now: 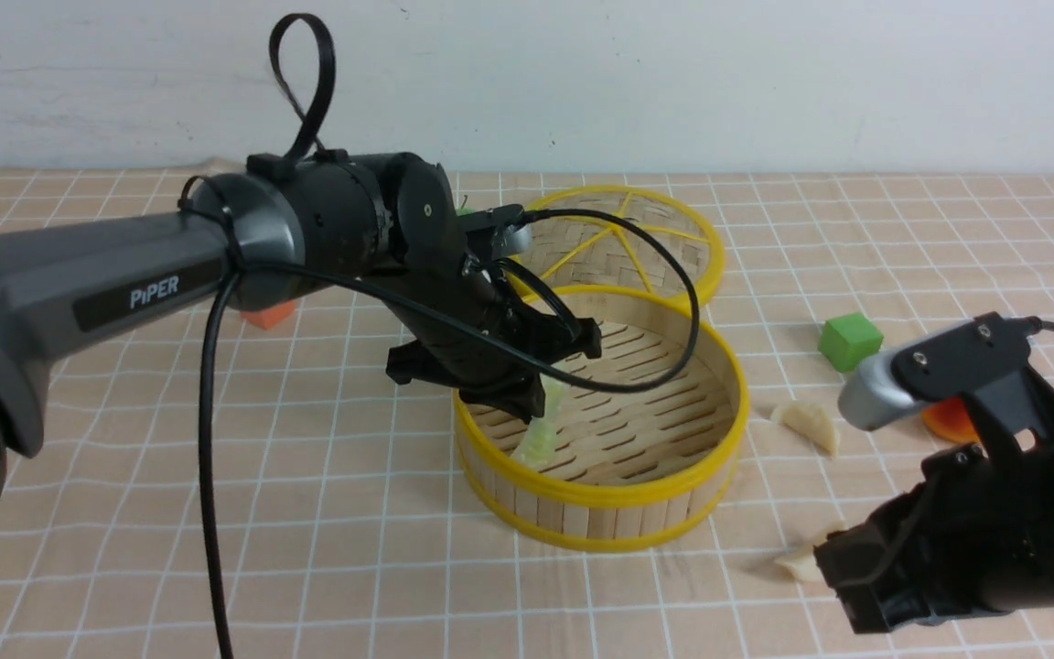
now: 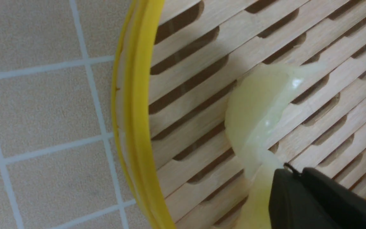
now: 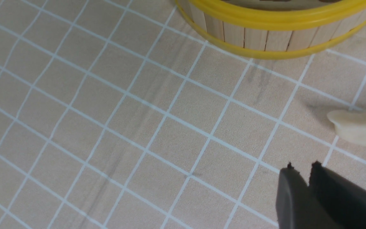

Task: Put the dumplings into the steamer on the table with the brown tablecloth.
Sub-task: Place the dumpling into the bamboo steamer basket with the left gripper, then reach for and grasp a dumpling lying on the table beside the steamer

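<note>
The steamer (image 1: 600,499) stands mid-table on the brown tablecloth (image 1: 170,476). Two pale green dumplings (image 1: 543,439) lie inside by its near-left wall. In the left wrist view one (image 2: 259,105) lies on the slats and the other (image 2: 254,197) lies against the outer side of one finger. My left gripper (image 1: 527,403) hangs inside the steamer (image 2: 138,127), jaws together with nothing between them (image 2: 297,171). A cream dumpling (image 1: 811,423) lies right of the steamer. Another (image 1: 800,563) lies beside my slightly open, empty right gripper (image 1: 843,586), as the right wrist view shows (image 3: 357,127).
The flat woven lid (image 1: 623,240) lies behind the steamer. A green cube (image 1: 849,340) sits to the right, an orange cube (image 1: 268,316) shows under my left arm, and an orange object (image 1: 948,421) lies behind my right wrist. The steamer wall (image 3: 265,22) is near my right gripper (image 3: 302,167).
</note>
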### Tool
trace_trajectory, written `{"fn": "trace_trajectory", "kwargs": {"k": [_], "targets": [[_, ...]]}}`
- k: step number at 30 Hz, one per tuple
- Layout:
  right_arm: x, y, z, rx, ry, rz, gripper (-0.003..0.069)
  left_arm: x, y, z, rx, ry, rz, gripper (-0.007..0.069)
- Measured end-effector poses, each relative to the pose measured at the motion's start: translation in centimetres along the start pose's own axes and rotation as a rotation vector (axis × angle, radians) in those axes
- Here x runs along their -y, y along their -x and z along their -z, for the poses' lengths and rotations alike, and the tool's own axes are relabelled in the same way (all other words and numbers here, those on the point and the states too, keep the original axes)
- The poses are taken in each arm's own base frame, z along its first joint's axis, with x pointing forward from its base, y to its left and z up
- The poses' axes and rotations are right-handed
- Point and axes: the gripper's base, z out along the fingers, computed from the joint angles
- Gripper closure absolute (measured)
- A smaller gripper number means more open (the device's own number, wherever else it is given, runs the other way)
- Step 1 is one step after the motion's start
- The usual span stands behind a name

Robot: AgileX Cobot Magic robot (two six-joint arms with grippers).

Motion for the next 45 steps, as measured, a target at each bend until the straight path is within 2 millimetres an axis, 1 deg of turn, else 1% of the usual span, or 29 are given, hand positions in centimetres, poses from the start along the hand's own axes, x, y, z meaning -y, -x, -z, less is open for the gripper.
{"fn": "trace_trajectory", "kwargs": {"k": [2, 3, 4, 5, 8, 11, 13, 15, 22, 24, 28, 31, 33, 35, 37, 38, 39, 40, 42, 43, 44, 45], "targets": [[0.0, 0.0, 0.0, 0.000, 0.000, 0.000, 0.0575, 0.0, 0.0, 0.0, 0.000, 0.000, 0.000, 0.0498], [0.0, 0.0, 0.0, 0.000, 0.000, 0.000, 0.0575, 0.0, 0.0, 0.0, 0.000, 0.000, 0.000, 0.0490], [0.0, 0.0, 0.0, 0.000, 0.000, 0.000, 0.0573, 0.0, 0.0, 0.0, 0.000, 0.000, 0.001, 0.0412], [0.0, 0.0, 0.0, 0.000, 0.000, 0.000, 0.0571, 0.0, 0.0, 0.0, 0.000, 0.001, 0.000, 0.0370], [0.0, 0.0, 0.0, -0.001, 0.000, 0.000, 0.0571, -0.2, 0.1, 0.0, 0.006, 0.020, -0.023, 0.0280], [0.0, 0.0, 0.0, -0.001, 0.000, 0.000, 0.0571, -0.4, 0.2, 0.0, 0.020, 0.047, -0.057, 0.0248], [0.0, 0.0, 0.0, -0.002, 0.001, 0.000, 0.0571, -0.5, 0.2, 0.0, 0.025, 0.058, -0.071, 0.0246], [0.0, 0.0, 0.0, -0.003, 0.001, 0.000, 0.0571, -0.8, 0.4, 0.0, 0.044, 0.089, -0.111, 0.0264], [0.0, 0.0, 0.0, -0.004, 0.001, 0.000, 0.0571, -1.3, 1.0, 0.1, 0.094, 0.170, -0.225, 0.0412], [0.0, 0.0, 0.0, -0.004, 0.001, 0.000, 0.0571, -1.4, 1.0, 0.2, 0.100, 0.187, -0.249, 0.0442], [0.0, 0.0, 0.0, -0.004, 0.001, 0.000, 0.0566, -1.6, 1.1, 0.3, 0.108, 0.222, -0.296, 0.0470], [0.0, 0.0, 0.0, -0.004, 0.001, 0.000, 0.0563, -1.7, 1.2, 0.4, 0.110, 0.235, -0.311, 0.0472], [0.0, 0.0, 0.0, -0.004, 0.001, 0.000, 0.0562, -1.6, 1.2, 0.8, 0.111, 0.238, -0.313, 0.0472], [0.0, 0.0, 0.0, -0.004, 0.001, 0.000, 0.0561, -1.2, 1.2, 2.0, 0.121, 0.235, -0.315, 0.0472], [0.0, 0.0, 0.0, -0.004, 0.001, 0.000, 0.0559, -0.5, 1.4, 4.2, 0.153, 0.225, -0.318, 0.0472], [0.0, 0.0, 0.0, -0.003, 0.001, 0.000, 0.0559, -0.5, 1.4, 4.5, 0.158, 0.223, -0.318, 0.0472], [0.0, 0.0, 0.0, -0.001, -0.004, 0.005, 0.0557, 0.4, 1.6, 7.8, 0.217, 0.204, -0.321, 0.0472], [0.1, 0.0, -0.1, 0.000, -0.008, 0.010, 0.0556, 0.8, 1.6, 9.4, 0.246, 0.195, -0.323, 0.0472], [0.5, 0.1, -0.2, 0.004, -0.034, 0.023, 0.0552, 1.6, 1.2, 14.1, 0.320, 0.169, -0.323, 0.0472], [0.6, 0.1, -0.3, 0.006, -0.037, 0.022, 0.0552, 1.7, 1.2, 14.6, 0.329, 0.167, -0.323, 0.0472], [1.4, 0.4, -0.4, 0.022, -0.069, -0.007, 0.0543, 2.2, 0.5, 18.0, 0.388, 0.136, -0.318, 0.0472], [2.5, 0.8, -0.4, 0.058, -0.105, -0.077, 0.0535, 2.4, -0.5, 20.5, 0.433, 0.110, -0.315, 0.0476]]}}
